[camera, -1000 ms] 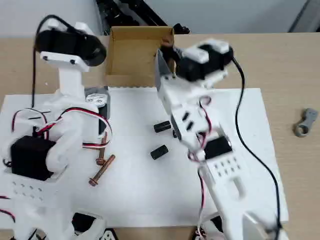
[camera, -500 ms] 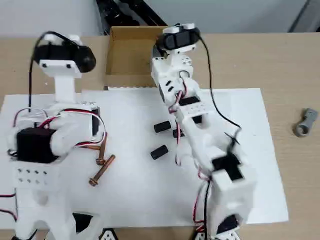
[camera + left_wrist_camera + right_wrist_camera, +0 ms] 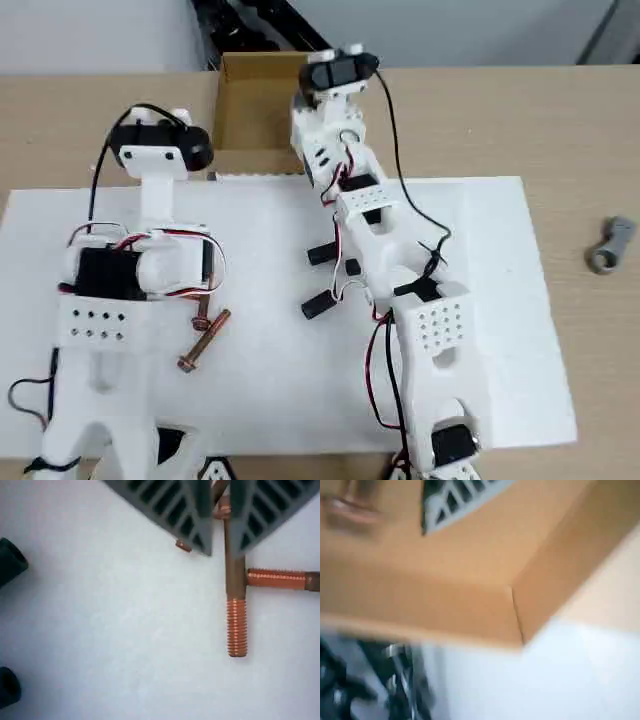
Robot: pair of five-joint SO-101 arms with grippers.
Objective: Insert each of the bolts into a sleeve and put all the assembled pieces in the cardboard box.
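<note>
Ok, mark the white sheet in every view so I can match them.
High view: the white sheet fills the picture's middle.
Left wrist view: the sheet lies beneath the bolts.
Right wrist view: the sheet shows white beside the cardboard box corner.
Shared landmarks: the box links high and right wrist; the bolts, high and left wrist.

bolts [image 3: 205,340] touching, open pad [image 3: 270,400] toward sleeves [image 3: 319,303]

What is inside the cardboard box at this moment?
In the high view, the open brown cardboard box shows bare floor on its uncovered part, with no assembled piece there. The white right arm hangs over the rest, covering whatever lies beneath.
</note>
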